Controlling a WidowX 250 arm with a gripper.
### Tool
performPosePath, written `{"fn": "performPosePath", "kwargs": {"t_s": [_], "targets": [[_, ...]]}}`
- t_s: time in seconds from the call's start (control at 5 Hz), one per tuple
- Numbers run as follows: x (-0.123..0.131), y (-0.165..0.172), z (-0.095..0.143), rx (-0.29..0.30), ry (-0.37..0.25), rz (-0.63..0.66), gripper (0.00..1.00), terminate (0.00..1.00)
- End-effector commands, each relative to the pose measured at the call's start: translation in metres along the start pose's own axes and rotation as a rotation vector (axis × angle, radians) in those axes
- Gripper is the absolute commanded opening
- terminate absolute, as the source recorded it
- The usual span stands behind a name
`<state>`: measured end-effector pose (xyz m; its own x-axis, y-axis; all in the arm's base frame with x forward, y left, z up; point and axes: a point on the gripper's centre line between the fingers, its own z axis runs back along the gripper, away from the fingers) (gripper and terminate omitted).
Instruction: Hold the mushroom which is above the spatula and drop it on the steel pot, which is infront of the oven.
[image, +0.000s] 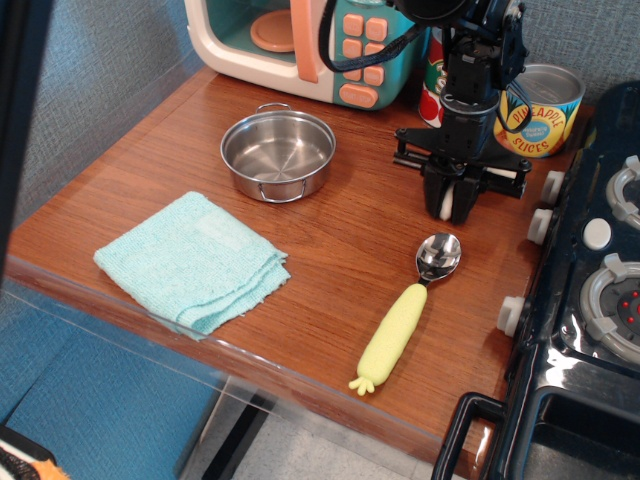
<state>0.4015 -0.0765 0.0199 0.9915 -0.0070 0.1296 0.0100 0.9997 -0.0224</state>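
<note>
One "SLICES" tin (541, 108) behind hand (452, 203)

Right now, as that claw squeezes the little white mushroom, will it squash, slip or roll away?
The mushroom looks like smooth moulded plastic, so it probably stays firm rather than squashing. Its glossy, rounded shape could let it slip if the gripper pinches off-centre. Dropped into the steel pot, it may roll a little, though the pot's wall should stop it.

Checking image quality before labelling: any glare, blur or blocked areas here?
In the only view: sharp overall; bright glare inside the steel pot and on the spoon; a dark, blurred bar covers the left edge; the pincer hides most of the mushroom.
</note>
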Motion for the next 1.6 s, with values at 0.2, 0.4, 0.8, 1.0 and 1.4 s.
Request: {"fn": "performPosePath", "kwargs": {"t_s": [0.2, 0.4, 0.8, 1.0, 1.4], "targets": [[-0.025, 0.105, 0.085, 0.079, -0.133, 0.225, 0.0, 0.0], [-0.029, 0.123, 0.083, 0.089, -0.114, 0.261, 0.0, 0.0], [-0.026, 0.137, 0.081, 0.103, -0.107, 0.29, 1.0, 0.0], [-0.025, 0.136, 0.083, 0.111, -0.108, 0.283, 1.0, 0.0], [-0.028, 0.136, 0.085, 0.12, -0.113, 0.281, 1.0, 0.0]]}}
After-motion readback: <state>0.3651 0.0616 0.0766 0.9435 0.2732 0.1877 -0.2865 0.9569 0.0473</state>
